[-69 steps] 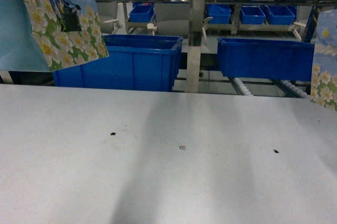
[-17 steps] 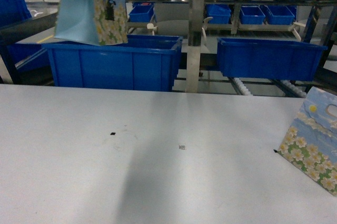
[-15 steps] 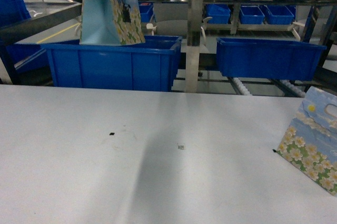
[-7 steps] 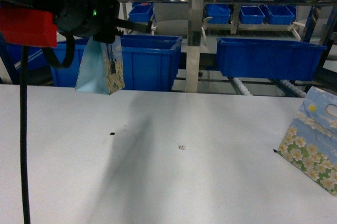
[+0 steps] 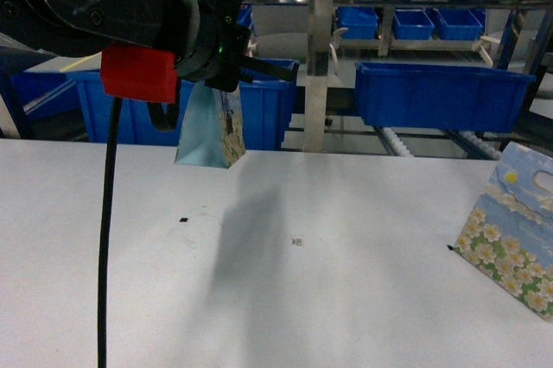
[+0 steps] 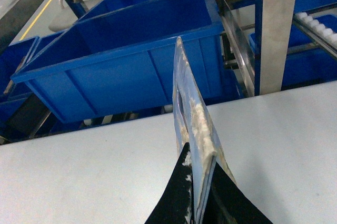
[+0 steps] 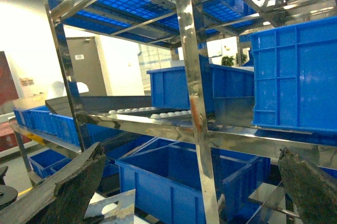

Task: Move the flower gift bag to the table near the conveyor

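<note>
Nearest to us, the white bench stretches out wide, a few tiny dark specks dotted across its top. Toward the bench's right edge a second paper bag stands on the surface, printed with daisies, pale sky and a yellow sun.

Further in, at the far left part of the bench, the left arm hangs in with its red block and a black cable trailing down. The left claw is clenched on the top edge of the flower gift bag, its dark fingers pinching the paper from both sides. The bag dangles just above the bench's back edge, pale-blue side facing us, its shadow thrown on the white top.

The right claw is spread wide apart, gripping nothing, and is pointed at the rack.

Behind the bench, the conveyor gleams in steel, white rollers showing and blue bins sitting on it.
</note>
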Robot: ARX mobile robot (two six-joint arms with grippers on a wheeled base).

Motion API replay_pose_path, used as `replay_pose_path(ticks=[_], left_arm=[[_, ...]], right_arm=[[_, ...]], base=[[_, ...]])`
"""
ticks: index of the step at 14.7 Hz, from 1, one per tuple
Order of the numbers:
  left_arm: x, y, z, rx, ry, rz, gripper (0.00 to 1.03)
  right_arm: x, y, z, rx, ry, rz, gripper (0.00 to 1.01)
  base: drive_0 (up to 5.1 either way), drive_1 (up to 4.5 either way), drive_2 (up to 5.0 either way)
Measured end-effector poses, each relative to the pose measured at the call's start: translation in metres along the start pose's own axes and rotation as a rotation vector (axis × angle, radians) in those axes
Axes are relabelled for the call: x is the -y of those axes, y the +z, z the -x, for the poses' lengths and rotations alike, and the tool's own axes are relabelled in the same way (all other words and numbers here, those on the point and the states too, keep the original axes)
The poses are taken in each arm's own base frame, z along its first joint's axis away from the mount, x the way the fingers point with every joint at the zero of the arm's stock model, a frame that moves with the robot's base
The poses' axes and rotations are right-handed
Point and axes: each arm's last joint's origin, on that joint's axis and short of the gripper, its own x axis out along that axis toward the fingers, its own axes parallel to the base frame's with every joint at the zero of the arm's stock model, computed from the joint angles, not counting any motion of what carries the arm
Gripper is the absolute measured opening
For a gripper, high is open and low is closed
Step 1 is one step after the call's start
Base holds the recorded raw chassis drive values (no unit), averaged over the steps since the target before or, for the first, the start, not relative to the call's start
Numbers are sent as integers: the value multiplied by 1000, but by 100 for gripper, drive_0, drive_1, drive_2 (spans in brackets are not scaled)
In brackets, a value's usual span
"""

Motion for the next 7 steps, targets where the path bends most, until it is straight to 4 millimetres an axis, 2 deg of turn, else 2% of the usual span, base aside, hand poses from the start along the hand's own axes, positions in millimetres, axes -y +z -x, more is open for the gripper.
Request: replay_pose_path(ticks=[3, 7], left_arm=[[-9, -3, -6, 14, 31, 38, 2], [-3, -35, -31, -85, 13, 110, 2]], right_arm=[[0, 0, 0, -1, 0, -1, 98], [0, 0, 0, -1, 0, -1, 98]], base=[[0, 0, 0], [0, 0, 0]])
